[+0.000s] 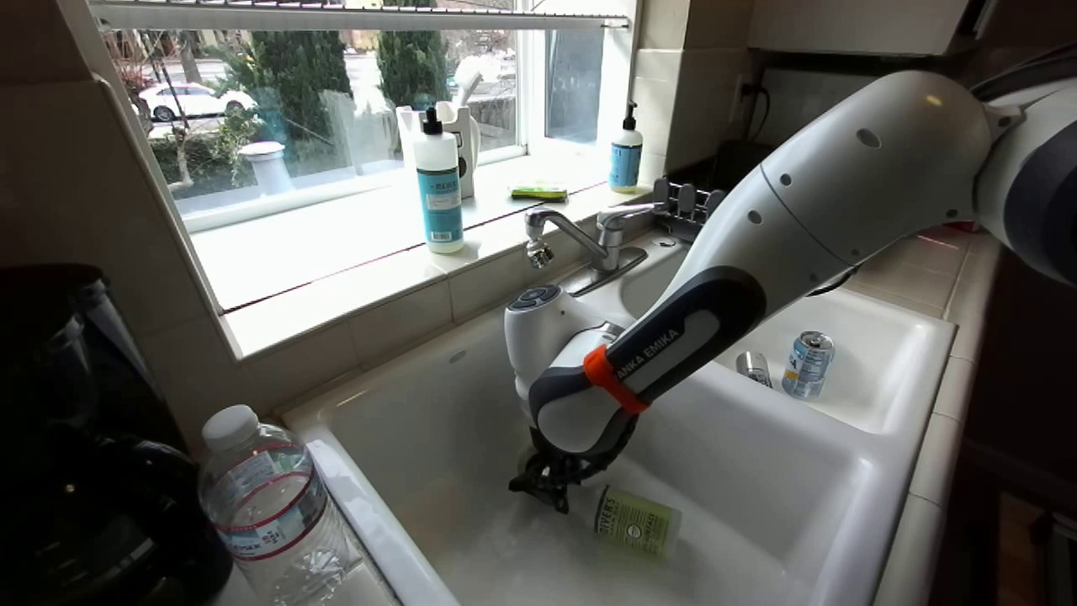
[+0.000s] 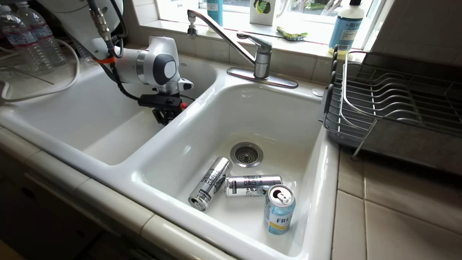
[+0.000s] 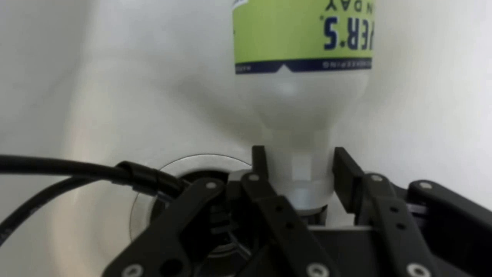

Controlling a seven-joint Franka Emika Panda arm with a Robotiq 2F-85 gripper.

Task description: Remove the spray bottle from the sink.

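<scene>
The spray bottle point(image 1: 635, 522), pale with a yellow-green label, lies on its side in the large sink basin point(image 1: 454, 396). In the wrist view its body point(image 3: 303, 34) points away from the camera and its pale neck is between the fingers. My gripper point(image 3: 300, 154) is closed to the neck's width, with a pad against each side. The sprayer head is mostly hidden by the gripper. The gripper also shows low in the basin in both exterior views point(image 1: 543, 492) point(image 2: 168, 115). The bottle is hidden behind the divider in an exterior view.
The drain point(image 3: 192, 163) is beside the bottle's neck. A divider point(image 2: 162, 144) separates the smaller basin, which holds several cans point(image 2: 211, 184). The faucet point(image 1: 606, 244) stands behind the arm. A water bottle point(image 1: 269, 505) is beside the sink, and a dish rack point(image 2: 364, 112) opposite.
</scene>
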